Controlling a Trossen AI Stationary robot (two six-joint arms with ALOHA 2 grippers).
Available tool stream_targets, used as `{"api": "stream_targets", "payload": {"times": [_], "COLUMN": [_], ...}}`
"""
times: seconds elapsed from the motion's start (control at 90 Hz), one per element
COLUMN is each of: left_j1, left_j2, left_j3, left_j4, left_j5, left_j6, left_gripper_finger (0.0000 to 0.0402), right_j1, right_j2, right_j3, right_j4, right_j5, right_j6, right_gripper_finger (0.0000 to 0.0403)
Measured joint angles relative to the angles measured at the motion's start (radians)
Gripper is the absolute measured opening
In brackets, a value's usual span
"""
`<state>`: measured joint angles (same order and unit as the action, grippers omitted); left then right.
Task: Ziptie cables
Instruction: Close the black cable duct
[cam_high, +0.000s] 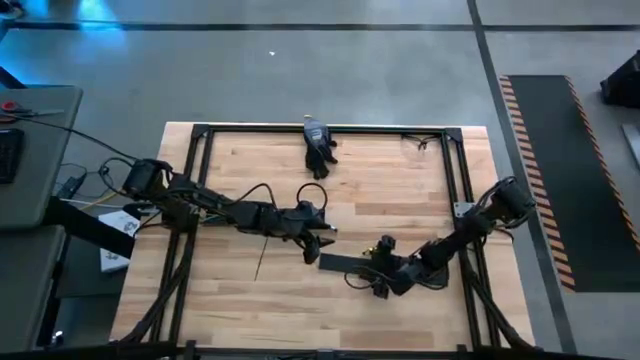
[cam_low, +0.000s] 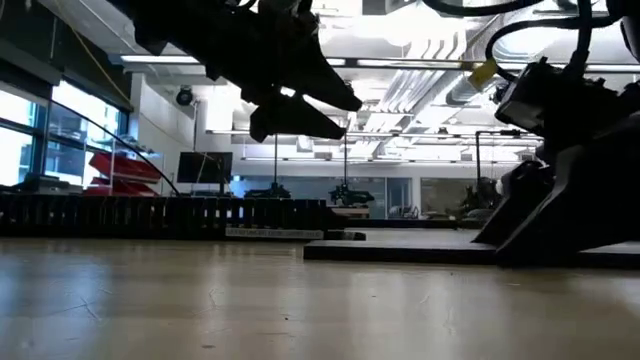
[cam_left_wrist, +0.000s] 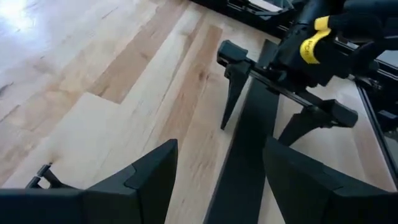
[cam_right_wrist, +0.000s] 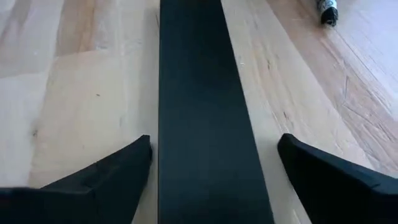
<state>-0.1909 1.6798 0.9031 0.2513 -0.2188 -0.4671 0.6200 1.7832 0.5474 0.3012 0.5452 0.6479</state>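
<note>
I have both grippers spread open, gripping nothing, over the black strip (cam_right_wrist: 208, 124) mid-desk: right gripper (cam_right_wrist: 211, 165) straddles it, left gripper (cam_left_wrist: 217, 177) faces it. I can pick out the cables.

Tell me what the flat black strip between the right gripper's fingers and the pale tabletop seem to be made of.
The flat black strip looks like matte plastic: uniformly dark, smooth, straight-edged, no grain or shine. The pale tabletop looks like butcher-block wood with a light satin finish: jointed planks and visible grain. The right gripper is open, a finger on either side of the strip.
</note>
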Motion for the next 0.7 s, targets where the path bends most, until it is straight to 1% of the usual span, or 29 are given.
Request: {"api": "stream_targets", "payload": {"times": [0.222, 0.344, 0.422, 0.5, 0.7], "left_j1": [0.0, 0.0, 0.0, 0.0, 0.0], "left_j2": [0.0, 0.0, 0.0, 0.0, 0.0], "left_j3": [0.0, 0.0, 0.0, 0.0, 0.0], "left_j4": [0.001, 0.001, 0.001, 0.001, 0.001], "left_j5": [0.0, 0.0, 0.0, 0.0, 0.0], "left_j6": [0.0, -0.001, -0.003, -0.002, -0.002], "left_gripper_finger": [0.0216, 0.0216, 0.0216, 0.0216, 0.0216], "right_j1": [-0.005, 0.0, 0.01, 0.018, 0.016], "right_j2": [0.021, 0.072, 0.082, 0.076, -0.009], "right_j3": [-0.035, -0.036, -0.036, -0.036, -0.044], "right_j4": [0.06, 0.121, 0.136, 0.135, 0.09], "right_j5": [-0.009, 0.034, 0.06, 0.071, 0.016], "right_j6": [-0.027, -0.029, -0.024, -0.027, -0.077], "right_gripper_finger": [0.0272, 0.0238, 0.0216, 0.0214, 0.0214]}}
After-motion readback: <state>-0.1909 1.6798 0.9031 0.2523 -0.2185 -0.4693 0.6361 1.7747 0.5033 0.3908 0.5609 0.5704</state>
